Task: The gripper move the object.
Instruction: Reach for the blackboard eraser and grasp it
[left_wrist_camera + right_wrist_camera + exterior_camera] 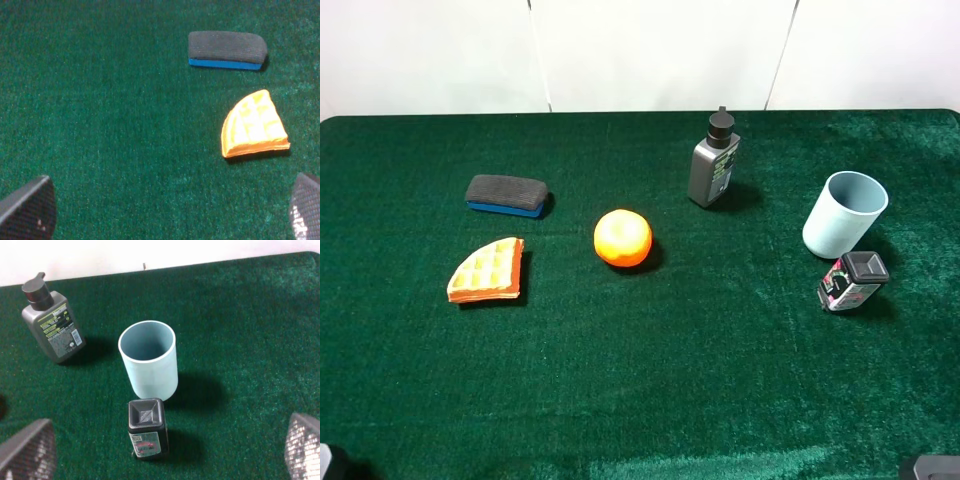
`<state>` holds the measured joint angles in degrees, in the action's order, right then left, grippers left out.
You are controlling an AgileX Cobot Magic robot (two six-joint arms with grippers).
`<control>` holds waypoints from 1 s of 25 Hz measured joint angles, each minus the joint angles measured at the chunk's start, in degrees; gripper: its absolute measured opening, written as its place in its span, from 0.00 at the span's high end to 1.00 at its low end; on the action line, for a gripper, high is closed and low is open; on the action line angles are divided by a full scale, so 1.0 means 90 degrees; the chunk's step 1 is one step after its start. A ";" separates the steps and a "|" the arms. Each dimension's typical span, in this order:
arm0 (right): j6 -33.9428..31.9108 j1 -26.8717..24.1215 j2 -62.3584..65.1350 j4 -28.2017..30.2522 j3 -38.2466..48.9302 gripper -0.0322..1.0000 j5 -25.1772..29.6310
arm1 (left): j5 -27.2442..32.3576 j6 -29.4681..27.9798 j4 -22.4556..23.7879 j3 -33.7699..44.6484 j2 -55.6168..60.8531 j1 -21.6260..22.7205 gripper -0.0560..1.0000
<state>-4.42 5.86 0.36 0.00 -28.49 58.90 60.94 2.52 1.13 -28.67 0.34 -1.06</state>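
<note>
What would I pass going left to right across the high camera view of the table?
Eraser → orange → grey bottle → light blue cup. The waffle wedge and small dark bottle overlap the end items, so they are left out.

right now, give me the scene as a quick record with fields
surface: green cloth table
eraser: far left, lying flat, untouched
waffle wedge: in front of eraser, apart
orange: centre
grey bottle: upright, right of centre
blue cup: upright, empty, right side
small bottle: standing by the cup
left gripper: open, empty
right gripper: open, empty
</note>
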 joint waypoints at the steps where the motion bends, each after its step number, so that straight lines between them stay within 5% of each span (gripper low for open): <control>1: 0.0000 0.0000 0.0000 0.0000 0.0000 0.30 0.0000 | 0.0000 0.0000 0.0000 0.0000 0.0000 0.0000 0.06; 25: 0.0000 0.0000 0.0000 0.0000 0.0000 0.30 -0.0005 | 0.0000 0.0000 0.0000 0.0000 0.0000 0.0000 0.06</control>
<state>-4.42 5.86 0.36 0.00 -28.49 58.85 60.94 2.52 1.13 -28.67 0.34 -1.06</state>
